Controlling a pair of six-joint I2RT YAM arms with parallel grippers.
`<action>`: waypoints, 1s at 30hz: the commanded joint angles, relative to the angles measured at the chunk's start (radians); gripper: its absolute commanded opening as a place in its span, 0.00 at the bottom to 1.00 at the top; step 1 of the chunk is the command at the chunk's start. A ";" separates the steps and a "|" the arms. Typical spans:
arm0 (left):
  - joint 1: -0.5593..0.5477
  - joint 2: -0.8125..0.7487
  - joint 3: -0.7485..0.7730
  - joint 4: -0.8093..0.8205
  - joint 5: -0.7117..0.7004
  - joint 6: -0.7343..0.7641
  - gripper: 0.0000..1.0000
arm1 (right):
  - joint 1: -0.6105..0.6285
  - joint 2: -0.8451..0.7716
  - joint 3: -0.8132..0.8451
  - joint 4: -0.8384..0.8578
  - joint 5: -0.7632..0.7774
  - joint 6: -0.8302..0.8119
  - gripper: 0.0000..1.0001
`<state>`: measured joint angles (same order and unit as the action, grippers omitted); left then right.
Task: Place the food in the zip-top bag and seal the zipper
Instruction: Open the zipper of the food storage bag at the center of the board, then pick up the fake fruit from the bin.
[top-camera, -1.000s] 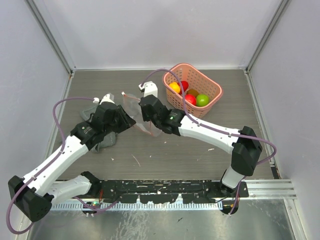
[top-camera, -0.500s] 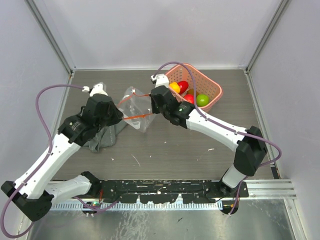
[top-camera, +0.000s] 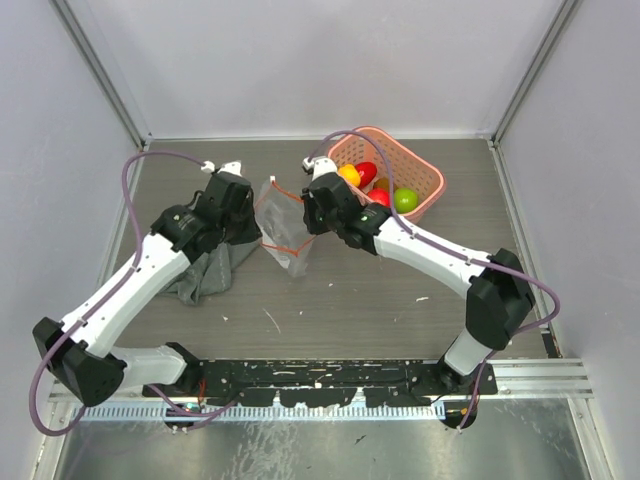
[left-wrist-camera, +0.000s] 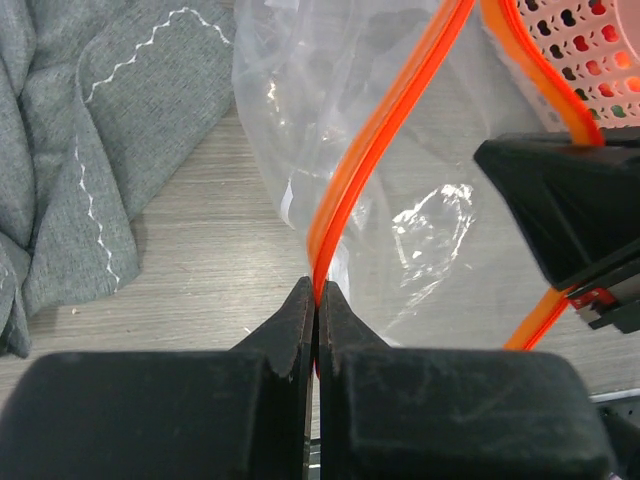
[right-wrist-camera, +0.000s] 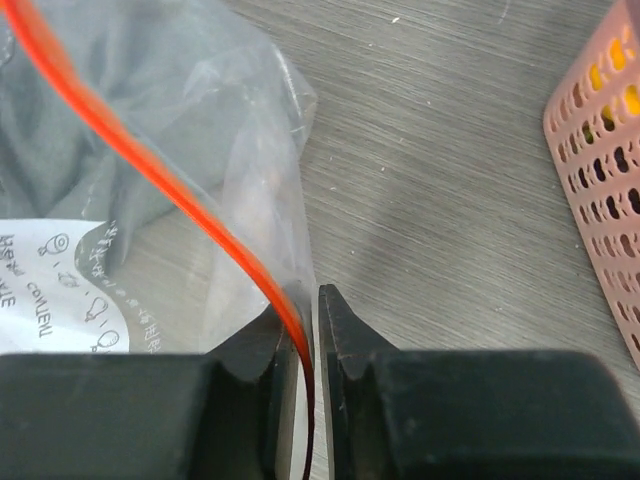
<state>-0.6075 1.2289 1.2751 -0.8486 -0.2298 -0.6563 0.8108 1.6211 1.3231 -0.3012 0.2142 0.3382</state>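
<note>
Wood-grain table (top-camera: 350, 295), pink basket (top-camera: 412, 154) back right holding red, yellow and green fruit (top-camera: 405, 200), grey cloth (top-camera: 205, 278) under left arm, zip-top bag (top-camera: 283, 228) lifted between arms, left gripper (left-wrist-camera: 317, 297) pinched tight on zipper (left-wrist-camera: 385, 140), right gripper (right-wrist-camera: 310, 300) easing open around its other lip.

Crumpled grey fabric cloth (top-camera: 205, 276) (left-wrist-camera: 90, 150) with white zigzag stitching: on left half of tabletop, bunched in folds. Pink perforated plastic basket (top-camera: 419, 214) (left-wrist-camera: 590, 50) (right-wrist-camera: 600, 180): right half of tabletop, near back wall, well apart from cloth. Dark wood-grain tabletop (top-camera: 350, 300): few small pale scraps (top-camera: 272, 320) near middle. Plain pale walls (top-camera: 300, 70) with metal corner posts (top-camera: 100, 70) enclose three sides. Black slotted mounting plate (top-camera: 330, 375) and ribbed aluminium rail (top-camera: 540, 375) run along near edge.
</note>
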 joint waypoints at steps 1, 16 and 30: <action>0.005 0.030 0.094 -0.011 0.024 0.037 0.00 | -0.011 -0.065 -0.001 0.094 -0.108 -0.034 0.23; 0.005 0.186 0.297 -0.179 -0.008 0.050 0.00 | -0.140 -0.192 -0.002 0.180 -0.489 -0.113 0.72; 0.005 0.254 0.436 -0.319 -0.047 0.091 0.00 | -0.412 -0.138 0.069 0.042 -0.405 -0.194 0.73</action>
<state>-0.6075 1.4734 1.6432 -1.1137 -0.2440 -0.5964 0.4503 1.4494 1.3228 -0.2268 -0.2394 0.1963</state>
